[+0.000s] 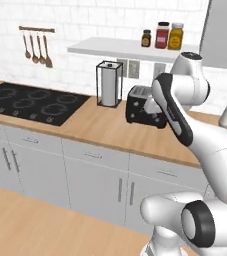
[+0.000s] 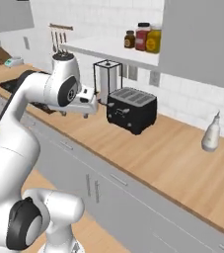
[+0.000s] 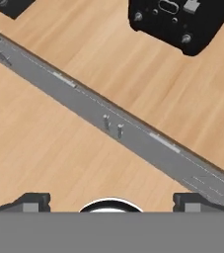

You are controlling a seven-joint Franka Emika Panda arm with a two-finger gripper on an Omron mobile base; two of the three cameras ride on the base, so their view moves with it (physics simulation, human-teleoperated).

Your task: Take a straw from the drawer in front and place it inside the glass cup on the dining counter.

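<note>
Hand view: gripper [image 3: 111, 200] pointing straight down, jaws spread wide, both dark fingertips [image 3: 32, 201] apart at the lower edge, nothing between them. Directly beyond the jaws, wooden floor; past it, a grey band of cabinet fronts seen from above, crossing diagonally, with slim bar handles. Drawer [image 3: 164, 143] among these fronts, pushed in, lying beyond and to the right of the jaws, well apart from them. Further out, wooden worktop [image 3: 98, 54] and black toaster [image 3: 182, 22] seen from its front.

Right base view: gripper [image 2: 86, 112] hanging from the hand over the worktop's front edge, level with the toaster [image 2: 131, 109]; whether the jaws are spread cannot be told here. Paper-towel stand [image 2: 106, 81], jars on shelf [image 2: 144, 37], two white bottles [image 2: 211, 132], knife block [image 2: 0, 53].

Left base view: arm covers the hand. Drawer [image 1: 167, 174] under the worktop, closed, with handle; black hob [image 1: 30, 102]; hanging wooden utensils [image 1: 36, 47]; paired cabinet doors [image 1: 120, 192] with vertical handles below.
</note>
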